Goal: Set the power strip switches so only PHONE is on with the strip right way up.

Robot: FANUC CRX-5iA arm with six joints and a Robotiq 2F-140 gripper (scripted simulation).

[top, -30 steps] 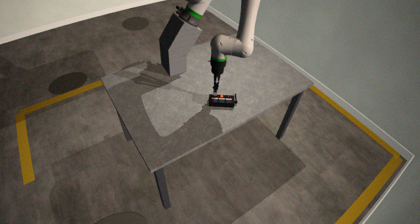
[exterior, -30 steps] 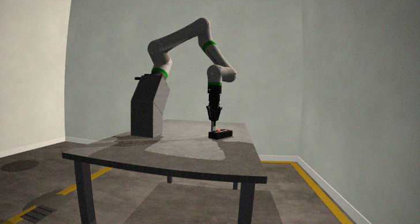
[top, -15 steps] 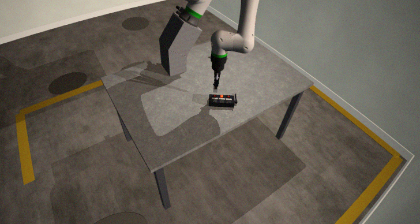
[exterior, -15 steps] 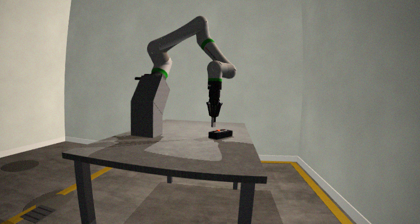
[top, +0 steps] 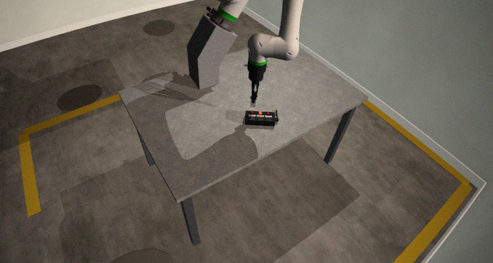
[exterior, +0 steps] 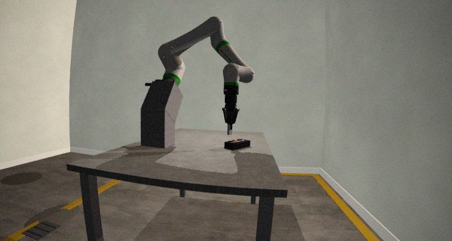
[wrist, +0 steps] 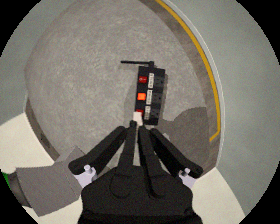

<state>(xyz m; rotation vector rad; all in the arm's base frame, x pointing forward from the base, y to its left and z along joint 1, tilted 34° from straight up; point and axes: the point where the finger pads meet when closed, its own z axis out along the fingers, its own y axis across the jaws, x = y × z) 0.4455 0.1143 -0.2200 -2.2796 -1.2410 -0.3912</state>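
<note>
claw (exterior: pixel 230 131) closed, empty | power strip (top: pixel 261 118) labels unreadable

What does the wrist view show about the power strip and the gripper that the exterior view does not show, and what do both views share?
Only the wrist view shows the row of switches on the power strip from above, with the middle one lit bright orange, and a thin dark cord end at its far end. Only the exterior view shows the height gap: the gripper hangs above the strip, not touching it, and the whole arm and its pedestal are visible. Both show the strip lying right way up on the table, with the gripper shut and holding nothing.
</note>
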